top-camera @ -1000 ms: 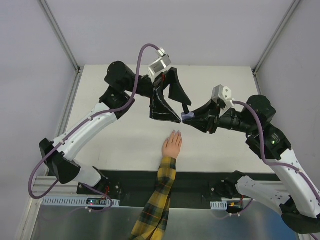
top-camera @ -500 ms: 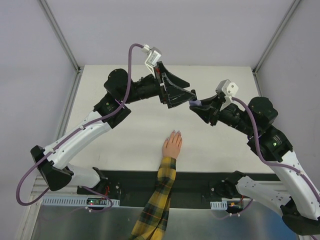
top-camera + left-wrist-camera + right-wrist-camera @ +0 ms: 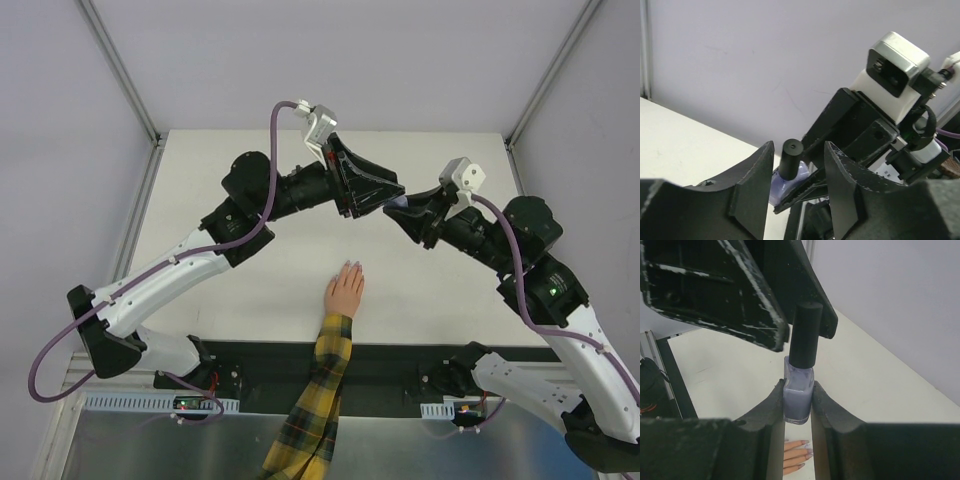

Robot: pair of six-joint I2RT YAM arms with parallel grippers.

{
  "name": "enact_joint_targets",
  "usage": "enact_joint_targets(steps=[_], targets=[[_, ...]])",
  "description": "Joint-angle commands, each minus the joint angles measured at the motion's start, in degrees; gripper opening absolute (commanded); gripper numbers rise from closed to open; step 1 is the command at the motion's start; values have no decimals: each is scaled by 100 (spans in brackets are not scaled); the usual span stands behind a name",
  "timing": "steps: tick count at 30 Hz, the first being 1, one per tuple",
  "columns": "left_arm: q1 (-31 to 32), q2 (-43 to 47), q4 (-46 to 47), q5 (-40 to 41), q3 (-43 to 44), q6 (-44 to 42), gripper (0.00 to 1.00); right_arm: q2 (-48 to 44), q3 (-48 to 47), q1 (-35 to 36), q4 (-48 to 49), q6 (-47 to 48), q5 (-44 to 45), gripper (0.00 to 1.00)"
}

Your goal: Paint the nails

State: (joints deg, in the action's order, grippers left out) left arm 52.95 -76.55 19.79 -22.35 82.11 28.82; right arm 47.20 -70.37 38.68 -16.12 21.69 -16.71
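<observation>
My right gripper (image 3: pixel 798 387) is shut on a small purple bottle (image 3: pixel 799 395) and holds it upright in the air above the table. My left gripper (image 3: pixel 799 150) meets it from the left, its jaws either side of the black cap (image 3: pixel 791 157) with a gap still showing, so it stands open. From above, both grippers join at the bottle (image 3: pixel 395 203), left gripper (image 3: pixel 393 193) and right gripper (image 3: pixel 406 211). The pale hand (image 3: pixel 345 292) lies flat below them, its nails (image 3: pixel 350 266) pointing away. The nails (image 3: pixel 808 450) look pale lilac between my right fingers. A yellow plaid sleeve (image 3: pixel 315 400) trails toward me.
The white table (image 3: pixel 250 270) is bordered by a black strip (image 3: pixel 400 360) at the near edge, where both arm bases stand. Metal frame posts (image 3: pixel 120 70) rise at the back corners. Grey walls close in at the back, left and right.
My left gripper has swung right and up to the bottle's cap, its jaws narrowing around it. My right gripper has raised the bottle up and back toward it.
</observation>
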Motion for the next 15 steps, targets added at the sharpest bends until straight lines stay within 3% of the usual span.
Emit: enact_joint_targets(steps=[1,5,9,11,13,14,15], targets=[[66,-105,193,240,16,-131,40,-79,-3,17,381,-139,89,0],[66,-211,34,161,182,-105,32,-114,-12,17,381,-192,80,0],[66,-307,-116,-67,323,-96,14,-132,-12,17,364,-253,80,0],[49,-334,-116,-532,428,-87,0,-167,-12,26,346,-288,45,0],[-12,-421,76,-1250,499,61,0,-220,-12,17,338,-332,-138,0],[-65,-474,286,-2377,552,237,0,-237,-38,26,303,-332,-279,0],[-187,-666,1124,-3241,596,517,0,-246,-56,17,294,-332,-489,0]])
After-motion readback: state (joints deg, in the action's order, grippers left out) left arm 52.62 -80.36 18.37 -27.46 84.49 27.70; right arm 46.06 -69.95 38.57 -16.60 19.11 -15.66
